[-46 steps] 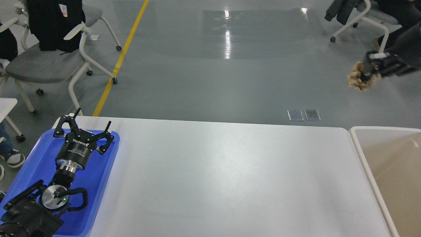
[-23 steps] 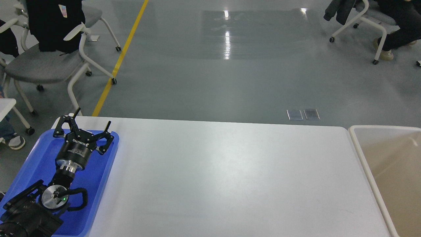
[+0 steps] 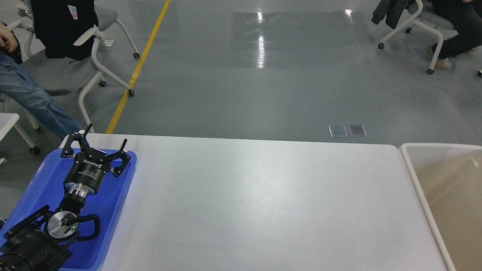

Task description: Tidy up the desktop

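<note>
The white desktop [image 3: 263,203] fills the lower middle of the head view, and I see no loose objects on its bare surface. My left gripper [image 3: 106,135] hangs over the far end of the blue tray [image 3: 37,188] at the desktop's left edge. Its two fingers are spread wide apart with nothing between them. My right arm and gripper are out of view.
A beige bin with a white rim [image 3: 410,165] stands against the desktop's right edge. Behind the desk are grey floor, a yellow floor line [image 3: 139,64], wheeled chairs [image 3: 86,49] at the far left and far right, and a person's jeans-clad leg [image 3: 34,101] at the left.
My left arm has not moved. A dark arm holding a brownish clump at the far right left the view. A person's leg in jeans has come in at the left.
</note>
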Robot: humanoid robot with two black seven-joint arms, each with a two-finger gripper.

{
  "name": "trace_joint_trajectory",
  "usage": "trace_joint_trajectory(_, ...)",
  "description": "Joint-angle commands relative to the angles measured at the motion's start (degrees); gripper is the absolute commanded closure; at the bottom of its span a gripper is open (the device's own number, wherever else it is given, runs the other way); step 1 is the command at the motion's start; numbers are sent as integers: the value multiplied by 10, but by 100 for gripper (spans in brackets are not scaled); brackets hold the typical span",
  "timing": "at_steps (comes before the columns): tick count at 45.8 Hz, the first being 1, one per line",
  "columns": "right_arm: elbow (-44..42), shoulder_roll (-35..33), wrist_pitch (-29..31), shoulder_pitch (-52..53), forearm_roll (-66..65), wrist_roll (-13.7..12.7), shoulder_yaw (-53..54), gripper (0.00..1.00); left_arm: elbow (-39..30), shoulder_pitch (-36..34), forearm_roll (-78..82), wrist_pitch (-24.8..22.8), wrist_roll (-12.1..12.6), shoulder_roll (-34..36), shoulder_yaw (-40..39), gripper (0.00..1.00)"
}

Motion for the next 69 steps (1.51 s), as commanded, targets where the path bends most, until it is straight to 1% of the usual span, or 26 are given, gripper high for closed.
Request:
trace_joint_trajectory(1,-8,46,-88,-109,44,-21,59,100,0,0,0,0,0,0,0,1)
trace_joint_trajectory(7,-9,60,-104,-151,44,-24,94,100,0,0,0,0,0,0,0,1)
trace_joint_trajectory(18,-10,61,-117,-168,44,-29,98,100,0,0,0,0,0,0,0,1)
trace_joint_trajectory(22,-22,60,-121,-172,44,-29,98,100,0,0,0,0,0,0,0,1)
trace_joint_trajectory(23,-26,60,-123,-173,45,-29,98,98,0,0,0,0,0,0,0,1)
trace_joint_trajectory(25,-30,59,-134,-178,45,-29,98,74,0,0,0,0,0,0,0,1)
trace_joint_trajectory(28,-30,54,-157,-180,44,-28,98,27,-1,0,0,0,0,0,0,1)
trace_joint_trajectory(29,-30,53,-165,-180,43,-28,98,14,0,0,0,0,0,0,0,1)
trace_joint_trajectory(30,-29,52,-172,-180,43,-28,98,3,0,0,0,0,0,0,0,1)
trace_joint_trajectory(31,-26,51,-175,-178,43,-28,98,0,0,0,0,0,0,0,0,1)
trace_joint_trajectory(37,-18,49,-173,-172,44,-28,98,0,0,0,0,0,0,0,0,1)
trace_joint_trajectory(40,0,45,-169,-159,43,-28,103,0,0,0,0,0,0,0,0,1)
trace_joint_trajectory(46,46,-3,-159,-119,33,-28,105,0,0,0,0,0,0,-1,0,1)
trace_joint_trajectory(51,87,-41,-153,-64,22,-28,103,0,0,0,0,0,0,-1,0,1)
trace_joint_trajectory(56,113,-66,-130,-1,-10,-27,104,0,0,0,0,0,1,-1,0,1)
trace_joint_trajectory(59,145,-83,-118,47,-18,-27,110,0,0,0,0,0,1,-1,0,1)
trace_joint_trajectory(64,181,-103,-115,103,-17,-27,136,0,0,0,0,0,1,-1,0,1)
trace_joint_trajectory(69,183,-98,-121,114,-10,-27,210,0,0,0,0,0,1,-1,0,1)
